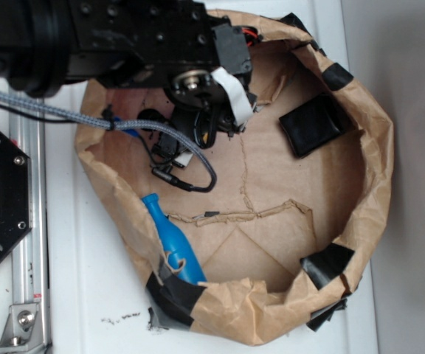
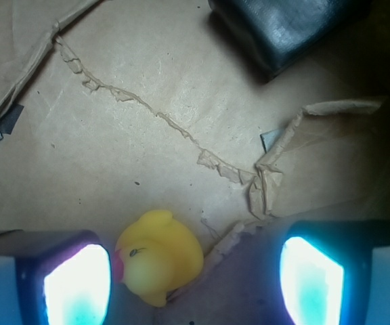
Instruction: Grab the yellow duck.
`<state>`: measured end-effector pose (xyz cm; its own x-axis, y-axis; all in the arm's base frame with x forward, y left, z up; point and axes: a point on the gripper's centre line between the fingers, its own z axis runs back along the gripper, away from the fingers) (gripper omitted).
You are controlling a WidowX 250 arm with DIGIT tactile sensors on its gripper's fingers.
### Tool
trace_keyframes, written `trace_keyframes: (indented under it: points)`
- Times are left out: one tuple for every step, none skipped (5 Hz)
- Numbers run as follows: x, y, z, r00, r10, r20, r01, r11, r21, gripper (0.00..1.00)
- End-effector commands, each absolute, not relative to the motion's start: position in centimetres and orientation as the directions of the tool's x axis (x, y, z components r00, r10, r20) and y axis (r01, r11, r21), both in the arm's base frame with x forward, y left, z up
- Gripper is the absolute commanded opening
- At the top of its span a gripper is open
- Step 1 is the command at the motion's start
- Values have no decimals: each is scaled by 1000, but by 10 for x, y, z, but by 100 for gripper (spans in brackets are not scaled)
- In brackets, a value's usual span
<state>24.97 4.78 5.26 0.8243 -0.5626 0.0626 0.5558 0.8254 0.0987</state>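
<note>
In the wrist view, the small rounded yellow rubber duck (image 2: 158, 257) is seen on the brown paper floor (image 2: 147, 135) between the wide-open, empty gripper (image 2: 195, 277), lying close against the left-hand finger pad (image 2: 76, 284), far from the other.

The black robot arm (image 1: 124, 37) reaches over a crumpled paper-lined basin (image 1: 375, 133). A blue bottle-shaped toy (image 1: 172, 240) leans against its near-left wall, and a black pouch (image 1: 314, 124) lies well apart.
</note>
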Motion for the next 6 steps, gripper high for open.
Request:
trace_keyframes:
  points:
    - [236, 32, 28, 795, -598, 101, 592, 801, 89, 100]
    - [227, 2, 21, 730, -675, 108, 673, 737, 53, 100]
    - [225, -13, 25, 703, -702, 117, 702, 711, 45, 100]
    - [231, -13, 24, 700, -704, 122, 705, 708, 44, 100]
    - [236, -9, 20, 703, -703, 107, 702, 710, 49, 100]
    - [238, -8, 17, 708, -700, 93, 699, 714, 46, 100]
